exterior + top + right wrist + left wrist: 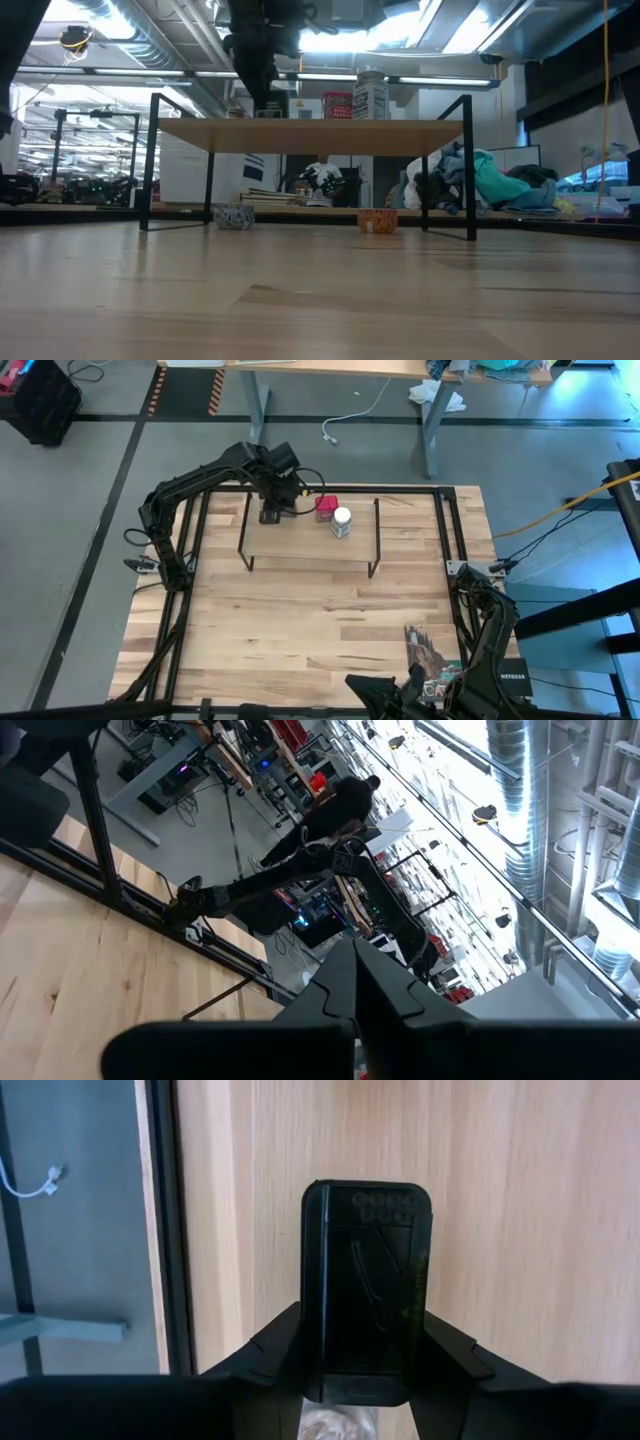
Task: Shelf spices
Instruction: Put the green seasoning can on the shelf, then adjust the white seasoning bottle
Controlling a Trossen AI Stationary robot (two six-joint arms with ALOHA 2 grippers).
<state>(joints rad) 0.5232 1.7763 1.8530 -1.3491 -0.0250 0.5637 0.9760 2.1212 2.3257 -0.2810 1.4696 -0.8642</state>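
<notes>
The shelf [310, 550], a light-wood plank on black wire legs, stands at the table's far middle. A red square tin [326, 508] and a white-capped clear jar [341, 523] stand on its top, also seen as the red tin [337, 105] and the jar [370, 96] in the low view. My left gripper [270, 512] hangs over the plank's far left part, shut on a dark square tin [367, 1280]. My right gripper [355, 985] is shut on nothing, raised at the table's near right corner [390, 695]. My left gripper pinches the dark tin between its two fingers [270, 1355], one on each of two opposite sides [318, 1330]. The fingers come from above, pointing steeply down. The tin stays upright at the plank's top [268, 106]; whether its bottom touches the plank cannot be told.
Below the shelf's plank, the low view shows a small round patterned thing [234, 215] and a small orange thing [377, 222] on the tabletop. A printed booklet [428, 652] lies at the near right. Black rails [450, 525] frame the table.
</notes>
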